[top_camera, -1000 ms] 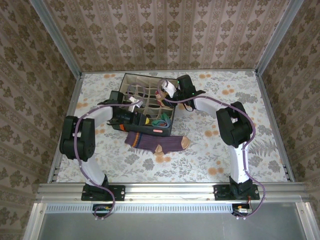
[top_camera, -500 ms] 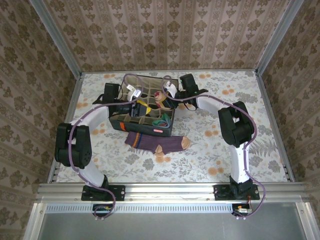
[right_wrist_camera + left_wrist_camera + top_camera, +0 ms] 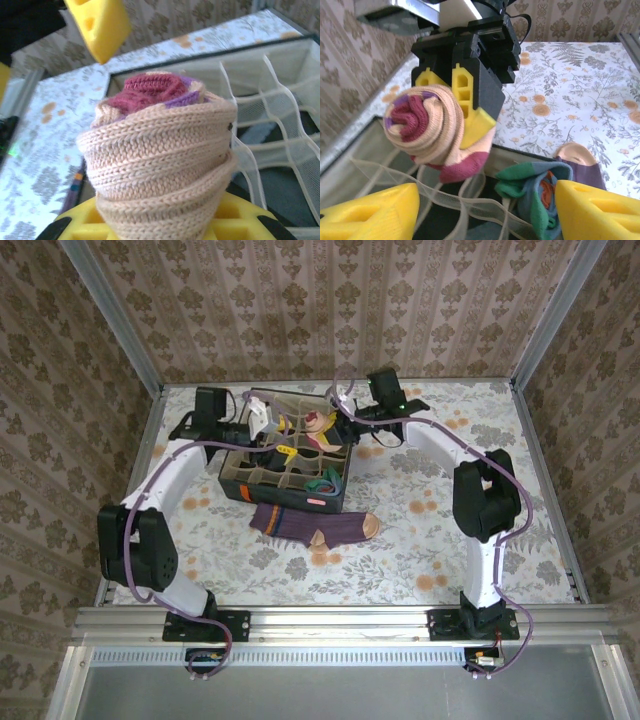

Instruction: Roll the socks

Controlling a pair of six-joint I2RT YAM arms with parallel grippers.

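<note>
Peach sock [image 3: 160, 160]: it is rolled into a tight spiral with the maroon core showing, and is held up over the compartment box [image 3: 288, 499].
Right gripper [image 3: 449, 107]: the jaws pinch the lower end of the peach roll, and the knit bulges above the fingers.
Left gripper [image 3: 487, 204]: the jaws are spread wide with nothing between them, facing the peach roll from just beside it.
Blue-grey sock [image 3: 535, 192]: it is rolled and sits in a near compartment of the box, with the green and orange layers showing.
Purple sock [image 3: 315, 526]: it lies flat and unrolled on the table [image 3: 430, 540], just in front of the box.
Handling: expect light, soft, springy knit. It is not fragile, but a roll will probably loosen once the squeeze eases.
Grip point, roll: take it across the outer wraps at mid-height, not by the core.
Grip point, flat sock: pinch the toe end, both layers together.
Hazard: the mesh dividers [image 3: 250, 125] could snag a fingertip.
</note>
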